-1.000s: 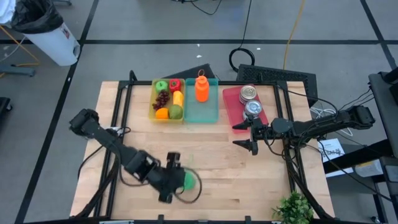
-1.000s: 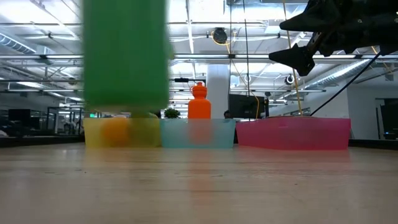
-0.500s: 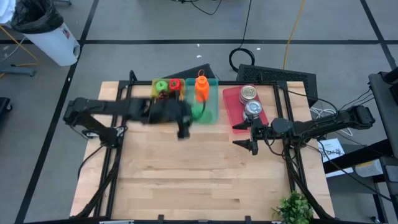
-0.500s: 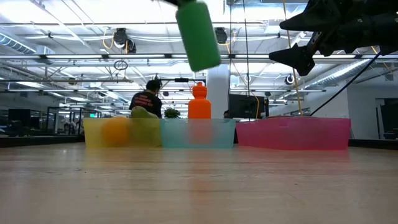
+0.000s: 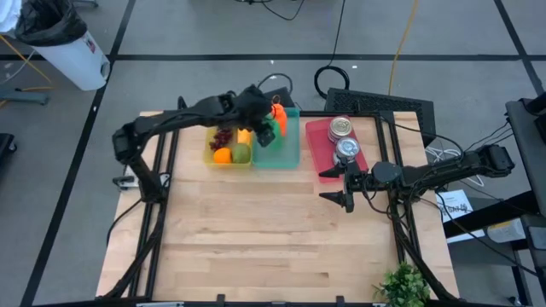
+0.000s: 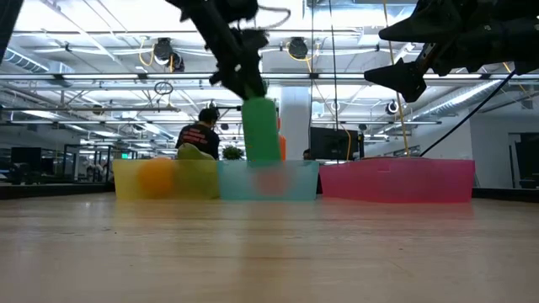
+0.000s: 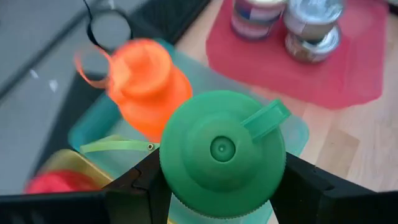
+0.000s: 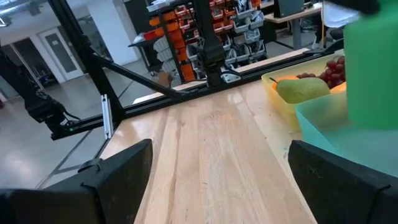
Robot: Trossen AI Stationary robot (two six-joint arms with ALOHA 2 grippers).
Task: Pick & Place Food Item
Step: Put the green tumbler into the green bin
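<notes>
The left gripper [image 5: 266, 130] is clamped on a green bottle [image 7: 222, 154], its two dark fingers [image 7: 144, 186] pressing the bottle's sides just under the cap, so the bottle hangs upright between them with its flip-top facing the wrist camera. Beneath the fingers lies the teal bin [image 5: 288, 152], and the bottle's lower end shows at that bin's rim height in the low view [image 6: 261, 130]. Just beyond the fingertips, inside the same bin, stands an orange bottle [image 7: 146, 84]. To one side of the fingers sits the yellow bin [image 5: 211, 155] with fruit, to the other the red tray [image 5: 321, 147] with stacked cans [image 5: 341, 127]. The right gripper [image 5: 345, 183] hovers near the red tray's front edge, its fingers spread apart around nothing.
</notes>
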